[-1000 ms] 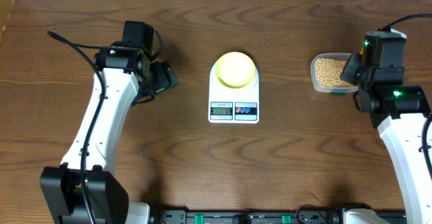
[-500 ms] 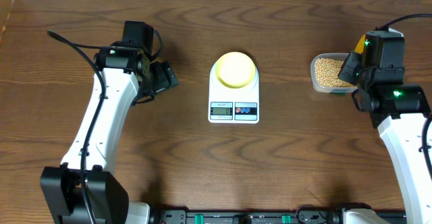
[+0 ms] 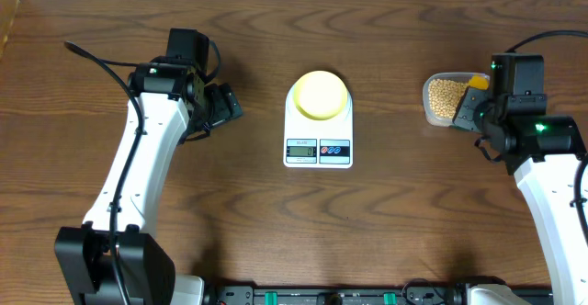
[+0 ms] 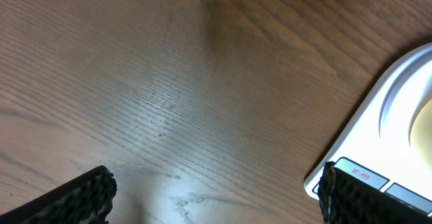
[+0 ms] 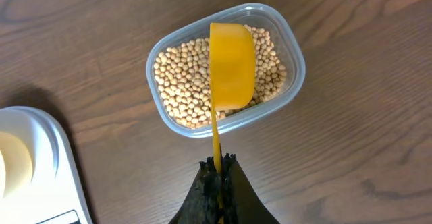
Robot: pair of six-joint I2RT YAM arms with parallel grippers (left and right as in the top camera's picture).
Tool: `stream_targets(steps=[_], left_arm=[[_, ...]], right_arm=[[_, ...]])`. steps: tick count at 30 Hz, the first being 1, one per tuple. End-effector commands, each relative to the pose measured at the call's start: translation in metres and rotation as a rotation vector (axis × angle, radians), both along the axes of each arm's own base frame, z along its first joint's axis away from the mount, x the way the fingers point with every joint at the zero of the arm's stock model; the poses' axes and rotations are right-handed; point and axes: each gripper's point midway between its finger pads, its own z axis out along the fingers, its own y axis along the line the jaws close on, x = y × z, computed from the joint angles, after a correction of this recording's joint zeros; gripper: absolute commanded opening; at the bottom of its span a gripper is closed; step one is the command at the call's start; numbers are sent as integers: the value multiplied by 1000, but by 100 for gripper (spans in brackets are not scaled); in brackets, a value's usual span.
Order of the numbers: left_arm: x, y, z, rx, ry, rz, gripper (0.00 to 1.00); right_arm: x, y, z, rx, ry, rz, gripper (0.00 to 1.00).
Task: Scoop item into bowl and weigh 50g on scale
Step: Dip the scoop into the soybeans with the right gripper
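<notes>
A dark brown wooden surface (image 3: 386,222) fills the overhead view, with a pale strip along its top edge. At the centre of the frame stands a white scale (image 3: 318,130), its small grey display and red and blue buttons on the lower end; the digits are too small to read. A pale yellow bowl (image 3: 320,95) sits on the upper part of the scale, narrower than the scale, and its inside shows only plain yellow.

In the upper right of the frame a clear plastic tub (image 3: 439,100) rests on the wood, well apart from the scale. It holds a layer of small round tan beans (image 5: 182,89) that covers its floor. A bright yellow scoop (image 5: 231,65) lies over the right half of the tub, its cup above the beans and its thin handle running down past the tub's near rim. Whether the cup touches the beans I cannot tell.

The right gripper (image 5: 219,172) is pinched tight on the end of that handle, just outside the tub.

The left gripper (image 4: 212,200) hangs over bare wood left of the scale, its fingers spread wide with nothing between them; a corner of the scale shows at the right edge of its wrist view.
</notes>
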Motion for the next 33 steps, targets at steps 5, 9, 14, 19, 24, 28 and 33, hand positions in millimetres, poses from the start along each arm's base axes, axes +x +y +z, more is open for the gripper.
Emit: stream_targets(steps=[5,9,14,19,24,28,33], left_arm=[[2,3,2,9,-5,15,98],[2,3,2,9,-5,15,98],[2,3,2,9,-5,15,98],[2,3,2,9,-5,15,98],[2,3,2,9,-5,15,98],[2,3,2,9,-5,15,98],[2,3,2,9,-5,15,98]], right_arm=[[-2,-31,7,-190,18,-29,1],[-1,-30,5,-196,23,-10,1],[4,-18,2,-178,33,150,1],[10,-19,-7,-74,27,287,1],[10,-34,-34,46,84,319,1],[13,-36,-46,69,107,330,1],[18,-38,-58,75,129,332,1]])
